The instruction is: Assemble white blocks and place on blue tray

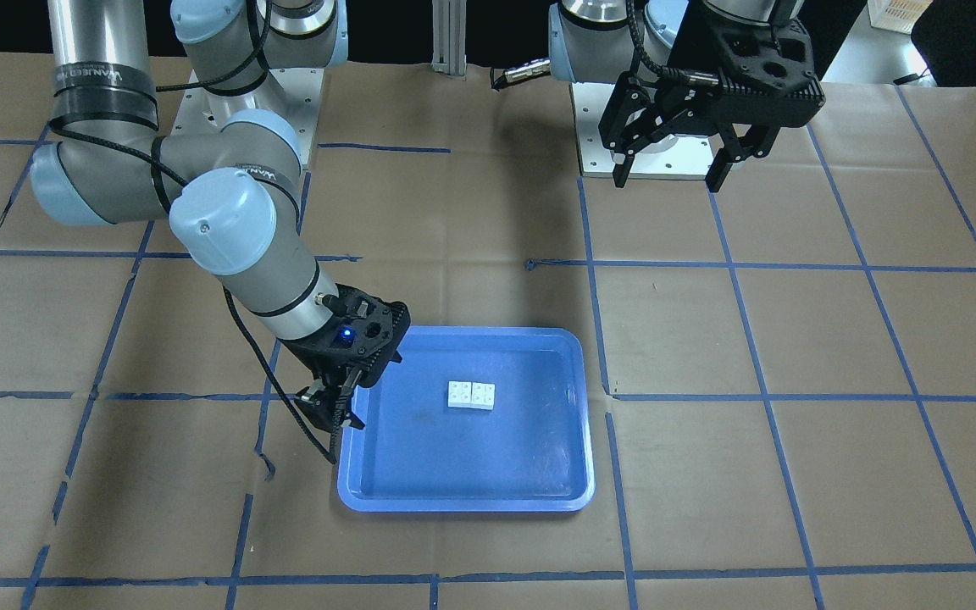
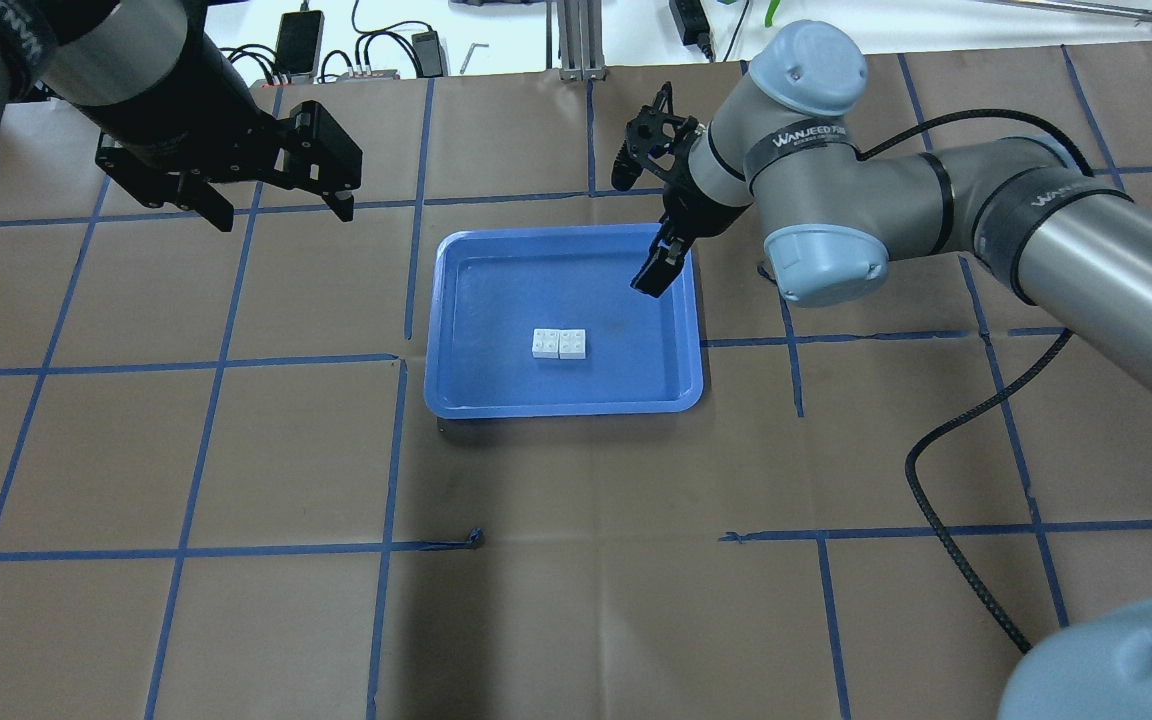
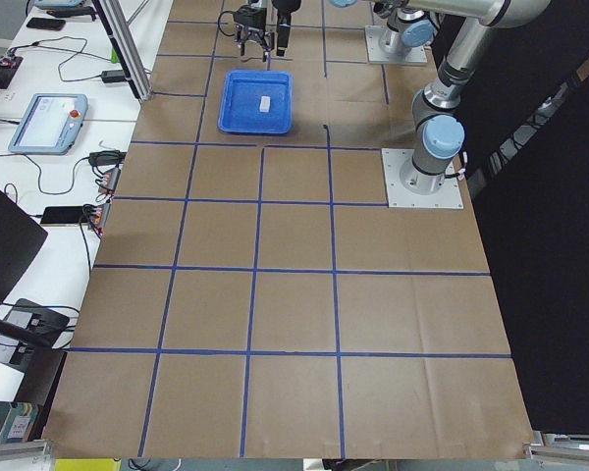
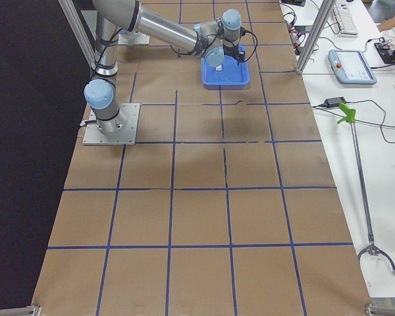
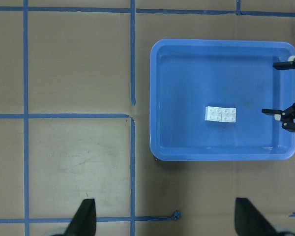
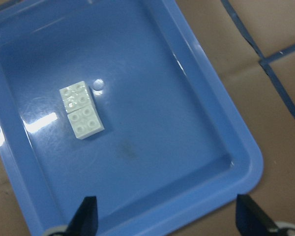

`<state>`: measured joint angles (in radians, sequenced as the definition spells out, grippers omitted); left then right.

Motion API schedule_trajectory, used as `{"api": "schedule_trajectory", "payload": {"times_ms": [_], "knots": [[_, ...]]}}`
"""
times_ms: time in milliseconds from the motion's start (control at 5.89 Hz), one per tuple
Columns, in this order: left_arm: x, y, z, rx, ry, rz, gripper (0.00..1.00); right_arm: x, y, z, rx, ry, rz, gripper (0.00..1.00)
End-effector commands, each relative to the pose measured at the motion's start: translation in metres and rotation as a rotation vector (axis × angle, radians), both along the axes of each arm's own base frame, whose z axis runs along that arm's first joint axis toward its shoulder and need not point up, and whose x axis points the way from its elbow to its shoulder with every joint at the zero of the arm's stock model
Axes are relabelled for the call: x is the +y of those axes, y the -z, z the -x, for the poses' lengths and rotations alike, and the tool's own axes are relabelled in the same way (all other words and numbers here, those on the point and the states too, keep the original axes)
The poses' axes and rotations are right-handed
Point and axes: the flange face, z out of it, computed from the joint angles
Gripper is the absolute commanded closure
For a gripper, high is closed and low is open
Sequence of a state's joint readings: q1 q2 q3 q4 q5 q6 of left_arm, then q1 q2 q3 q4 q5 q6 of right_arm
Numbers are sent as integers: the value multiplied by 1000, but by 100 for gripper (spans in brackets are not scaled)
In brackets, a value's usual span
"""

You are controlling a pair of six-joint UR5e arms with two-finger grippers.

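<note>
White blocks (joined, on blue tray): light, rigid, slick; I would pinch the long flat sides. My right tool and left tool stand wide, empty.

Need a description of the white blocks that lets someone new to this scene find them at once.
On the brown table lies one blue tray. Near its middle sit the white blocks, two small studded bricks side by side and touching, studs up. They are the only white things in the tray, and neither gripper is on them.
</note>
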<state>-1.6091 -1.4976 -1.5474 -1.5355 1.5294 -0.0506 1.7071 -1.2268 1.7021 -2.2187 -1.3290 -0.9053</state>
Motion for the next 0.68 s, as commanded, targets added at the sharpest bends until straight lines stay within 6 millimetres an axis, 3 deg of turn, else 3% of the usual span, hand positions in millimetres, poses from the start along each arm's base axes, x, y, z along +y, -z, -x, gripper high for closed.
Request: {"api": "schedule_trajectory", "payload": {"times_ms": [0, 170, 509], "knots": [[0, -1, 0, 0, 0, 2, 0, 1, -58, 23, 158, 272, -84, 0], [0, 0, 0, 0, 0, 0, 0, -5, -90, 42, 166, 474, -134, 0], [0, 0, 0, 0, 0, 0, 0, 2, -145, 93, 196, 876, -345, 0]]}}
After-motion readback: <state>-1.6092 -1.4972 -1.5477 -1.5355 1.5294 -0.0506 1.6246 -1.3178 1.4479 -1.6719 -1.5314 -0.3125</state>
